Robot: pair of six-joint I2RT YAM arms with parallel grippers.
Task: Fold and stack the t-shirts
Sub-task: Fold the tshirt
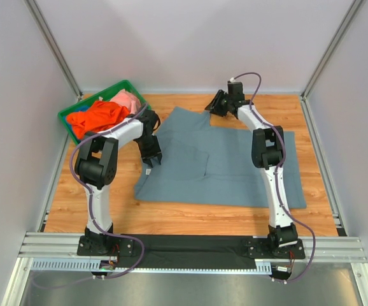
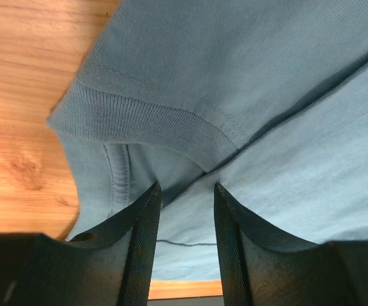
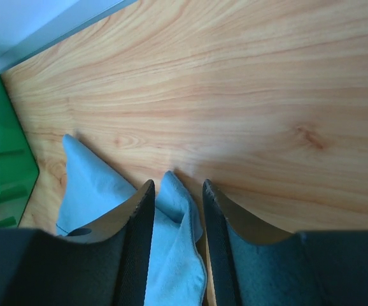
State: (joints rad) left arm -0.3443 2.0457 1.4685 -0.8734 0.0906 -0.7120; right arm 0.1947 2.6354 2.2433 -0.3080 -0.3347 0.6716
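Note:
A slate grey-blue t-shirt [image 1: 222, 162] lies spread on the wooden table. My left gripper [image 1: 152, 158] hovers over its left part, jaws open. In the left wrist view [image 2: 185, 188] the jaws stand apart just above the fabric [image 2: 298, 159], near the ribbed collar [image 2: 146, 121]. My right gripper [image 1: 214, 107] is at the shirt's far edge. In the right wrist view [image 3: 174, 183] its jaws are open with a raised fold of the shirt [image 3: 171, 210] between them, not pinched. An orange t-shirt [image 1: 98, 116] and a pink one [image 1: 128, 100] lie bunched in the bin.
The green plastic bin [image 1: 69, 115] stands at the far left corner and shows at the left edge of the right wrist view [image 3: 6, 159]. White walls with metal posts close in the table on three sides. Bare wood [image 1: 190, 210] runs along the near edge.

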